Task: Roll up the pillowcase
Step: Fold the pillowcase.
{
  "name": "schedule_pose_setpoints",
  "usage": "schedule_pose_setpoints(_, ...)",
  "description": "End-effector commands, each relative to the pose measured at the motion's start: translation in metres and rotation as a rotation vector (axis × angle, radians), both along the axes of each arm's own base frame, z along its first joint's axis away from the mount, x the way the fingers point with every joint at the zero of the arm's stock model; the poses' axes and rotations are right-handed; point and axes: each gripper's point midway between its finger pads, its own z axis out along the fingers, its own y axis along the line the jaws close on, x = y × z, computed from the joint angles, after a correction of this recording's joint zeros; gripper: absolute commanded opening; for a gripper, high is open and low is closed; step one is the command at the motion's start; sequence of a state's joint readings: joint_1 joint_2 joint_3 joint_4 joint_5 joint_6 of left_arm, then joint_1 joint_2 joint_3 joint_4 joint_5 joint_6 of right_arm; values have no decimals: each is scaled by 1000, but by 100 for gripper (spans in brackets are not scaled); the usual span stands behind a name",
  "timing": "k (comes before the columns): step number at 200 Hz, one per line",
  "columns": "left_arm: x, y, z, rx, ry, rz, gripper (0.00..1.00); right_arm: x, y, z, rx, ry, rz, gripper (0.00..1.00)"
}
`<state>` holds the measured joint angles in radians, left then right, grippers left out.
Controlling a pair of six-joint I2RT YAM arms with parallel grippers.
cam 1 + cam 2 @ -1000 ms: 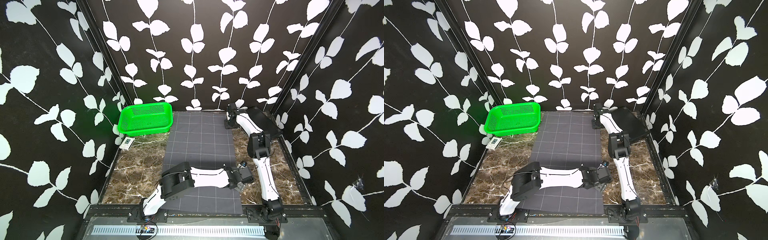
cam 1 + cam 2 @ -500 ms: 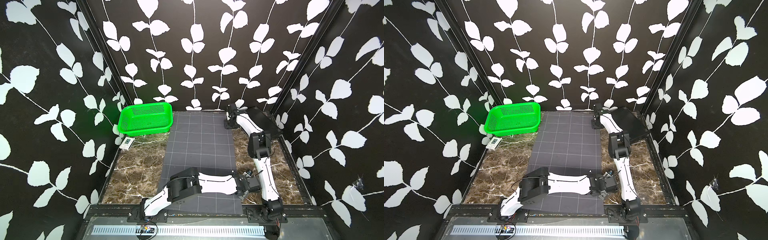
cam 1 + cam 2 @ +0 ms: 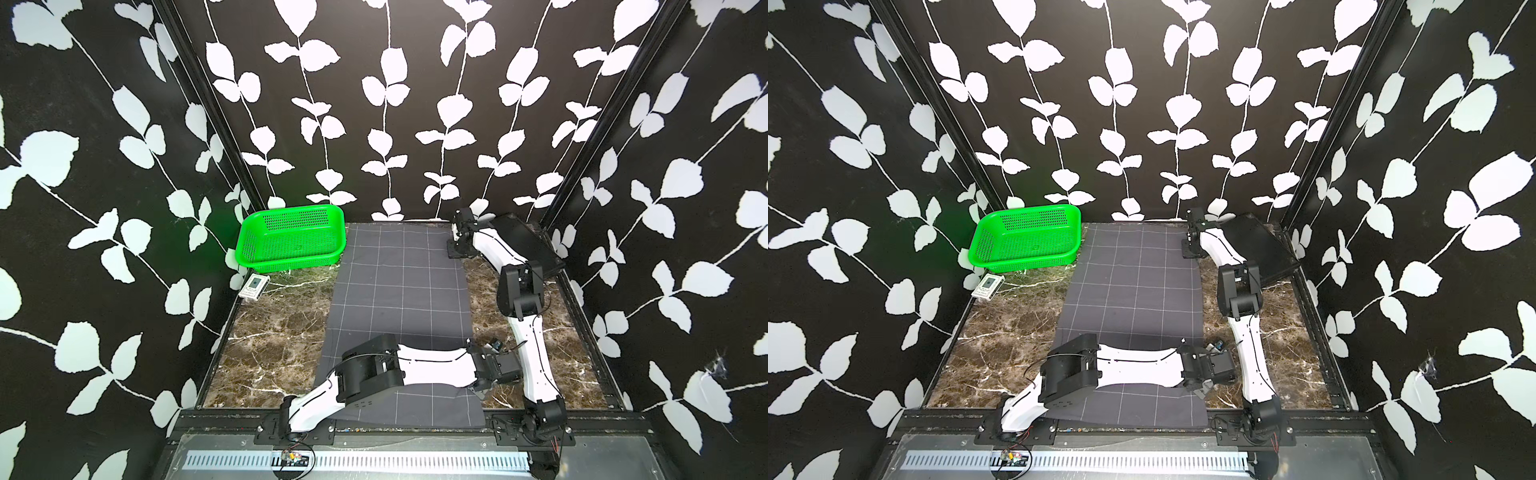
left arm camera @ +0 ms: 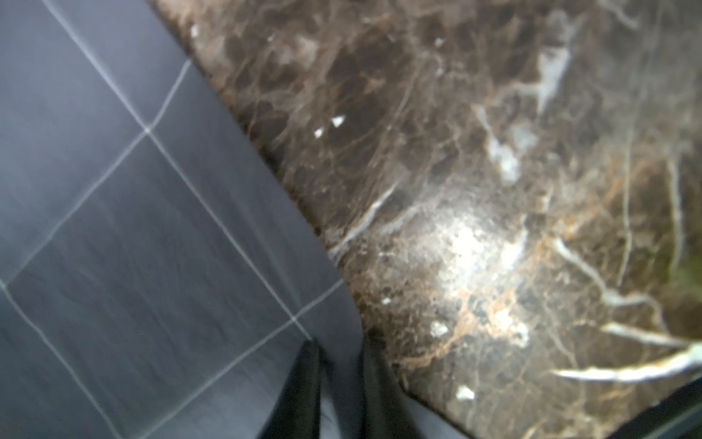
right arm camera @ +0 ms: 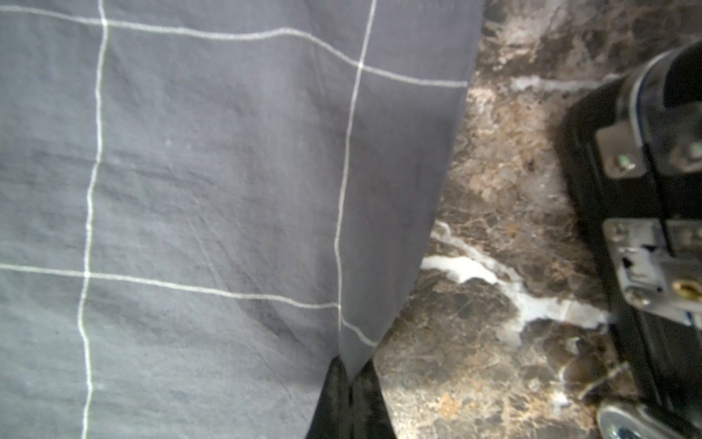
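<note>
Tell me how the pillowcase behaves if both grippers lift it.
Probably floppy: the pillowcase puckers where the right gripper pinches it. Likely sags between there and the left gripper. The flat remainder may drag over the marble tabletop.

Grid-lined grey pillowcase [image 3: 401, 291], flat, unrolled

- A bright green plastic basket [image 3: 291, 261] [image 3: 1023, 261] with perforated walls stands left of centre in both top views, at the back of the tabletop.
- Just below its lower-left corner lies a small white device [image 3: 254, 286] [image 3: 988, 286] with a little screen, flat on the marble.
- A flat, rigid black case [image 3: 524, 245] [image 3: 1260, 245] lies right of centre, set at an angle in the far corner and partly hidden.
- The tabletop [image 3: 270, 353] [image 3: 1000, 357] is dark brown marble with white veins. It is sharp in the right wrist view [image 5: 494, 190] and blurred in the left wrist view [image 4: 456, 152].
- Black walls [image 3: 390, 104] with white leafy vines close in three sides.
- A slotted metal strip [image 3: 374, 461] runs along the bottom of the frame.
</note>
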<state>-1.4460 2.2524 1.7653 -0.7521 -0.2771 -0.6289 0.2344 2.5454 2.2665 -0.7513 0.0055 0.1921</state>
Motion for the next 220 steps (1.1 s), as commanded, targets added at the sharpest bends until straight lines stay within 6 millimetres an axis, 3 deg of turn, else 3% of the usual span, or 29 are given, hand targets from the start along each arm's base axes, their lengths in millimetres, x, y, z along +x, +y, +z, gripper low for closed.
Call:
schedule_pose_setpoints(1,-4,10,0,56,17,-18,6,-9,-8,-10,-7,31,-17,0)
schedule_pose_setpoints(36,-1,9,20,27,-8,-21,0,-5,-10,15,-1,-25,-6,0)
schedule_pose_setpoints(78,-1,-4,54,-105,-26,-59,0,2,-14,65,26,-127,-6,0)
schedule_pose_setpoints(130,-15,-22,86,-250,1,-171,0,3,-29,123,58,-232,-8,0)
schedule_pose_setpoints(166,-26,-46,122,-382,27,-251,0,-2,-49,161,64,-285,-19,0)
schedule_pose_setpoints(194,-30,-66,147,-485,37,-295,0,-8,-64,177,68,-301,-19,0)
schedule_pose_setpoints(220,-32,-80,167,-590,68,-309,0,-11,-68,174,61,-278,1,0)
